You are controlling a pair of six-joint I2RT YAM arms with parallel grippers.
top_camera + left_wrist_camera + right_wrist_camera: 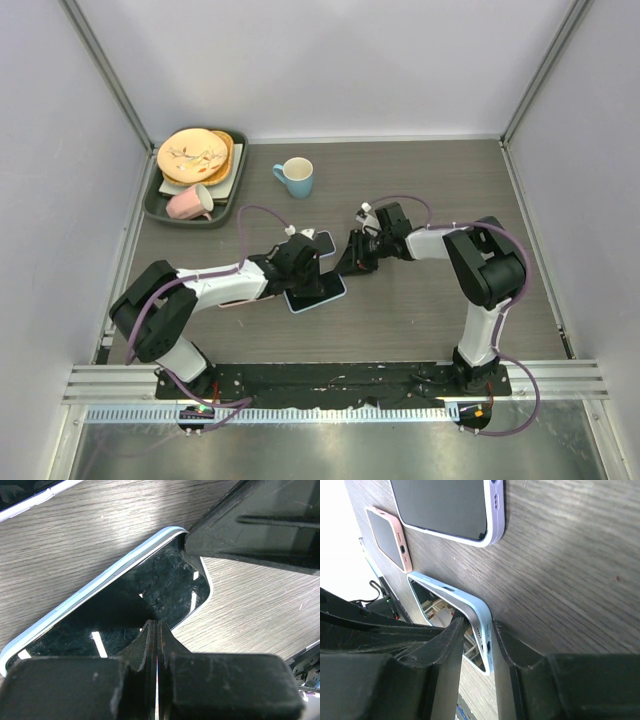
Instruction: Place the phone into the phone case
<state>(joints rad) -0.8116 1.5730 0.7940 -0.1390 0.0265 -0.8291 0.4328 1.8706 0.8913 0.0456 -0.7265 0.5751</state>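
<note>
The left pincer (156, 626) is closed, its two fingers pressed flat together with only a hairline seam between them. Its tips point down over the dark glass of the phone (135, 595). Whether they actually touch the screen is hard to tell, as the finger bodies block the near part of it. The right pincer (478, 625) is closing on one corner of the light blue phone case (470, 601), with one finger on the outer side of the rim and the other on the screen side.

The phone lies inside that case near the middle of the worktop (430, 180), between the two pincers. In the right wrist view a grey band shows just inside the blue rim near that corner. The fingers cover the corner itself, so I cannot tell how deep the phone sits there. From above, both wrists hide most of the phone and only its near end shows.

Just beside it lies a phone in a lavender case (450, 510), cut off at the top of the right wrist view. A phone in a pink case (387, 536) lies near, mostly under the left arm from above. Well apart, at the far left corner, a dark tray (152, 205) holds stacked plates (192, 155) and a pink mug (188, 203). A blue mug (296, 177) stands upright beside the tray
</note>
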